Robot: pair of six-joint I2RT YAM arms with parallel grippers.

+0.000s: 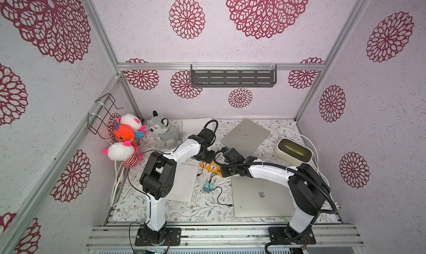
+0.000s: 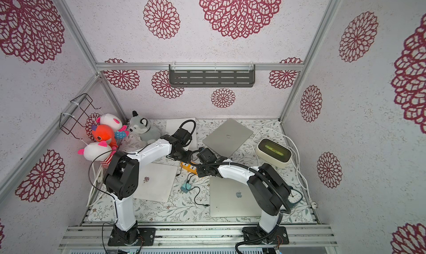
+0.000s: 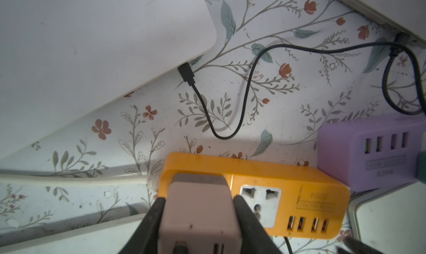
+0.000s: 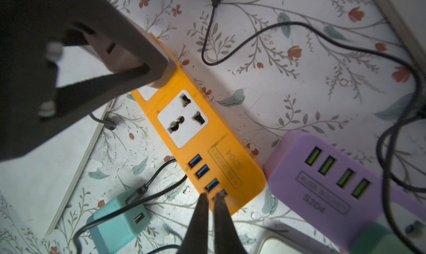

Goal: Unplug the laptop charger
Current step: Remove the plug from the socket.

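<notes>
Lying mid-frame in both top views, the orange power strip [image 1: 209, 167] sits on the flowered table [image 1: 198, 209], laptops [image 1: 260, 195] close round. Left wrist view: the left gripper [image 3: 199, 201] clamps the pink charger [image 3: 198, 218], upright in the strip's end far from its USB ports [image 3: 306, 225], so the pull is likely straight up. Right wrist view: the right gripper [image 4: 211, 196], pinched shut and empty, sits at that USB end.

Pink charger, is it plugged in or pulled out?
Plugged in: the pink charger sits seated on the orange power strip, left gripper clamped around it.
</notes>
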